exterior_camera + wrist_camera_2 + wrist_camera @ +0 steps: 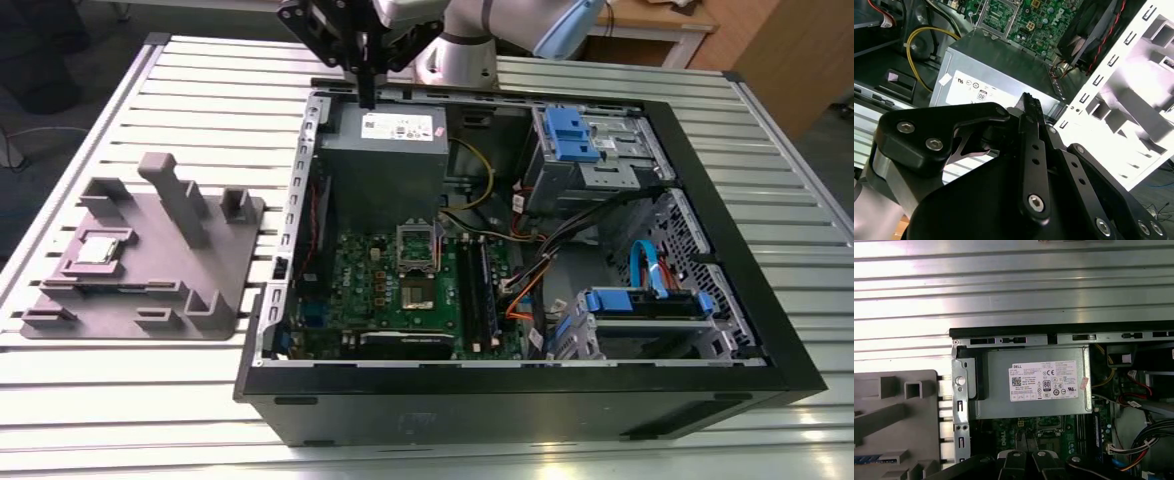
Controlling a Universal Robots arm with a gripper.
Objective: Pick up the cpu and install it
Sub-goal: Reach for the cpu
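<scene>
The cpu (100, 248), a small silvery square chip, lies flat on the grey plastic tray (174, 300) at the exterior view's left, outside the computer case. My gripper (364, 97) hangs above the case's far edge, over the grey power supply (387, 135), far from the cpu. Its black fingers (1029, 100) stand together, shut, with nothing between them. The green motherboard (400, 290) lies inside the open case, with the hollow metal socket frame (418, 245) near its middle. In the first wrist view the fingers (1015, 456) point over the power supply (1029, 385) toward the motherboard (1054, 432).
The black open case (534, 400) fills the middle of the slatted metal table (107, 400). Blue drive brackets (567, 135) and loose cables (534, 290) crowd the case at the exterior view's right. Upright blocks (174, 195) rise from the tray. A fan (1089, 30) sits near the board.
</scene>
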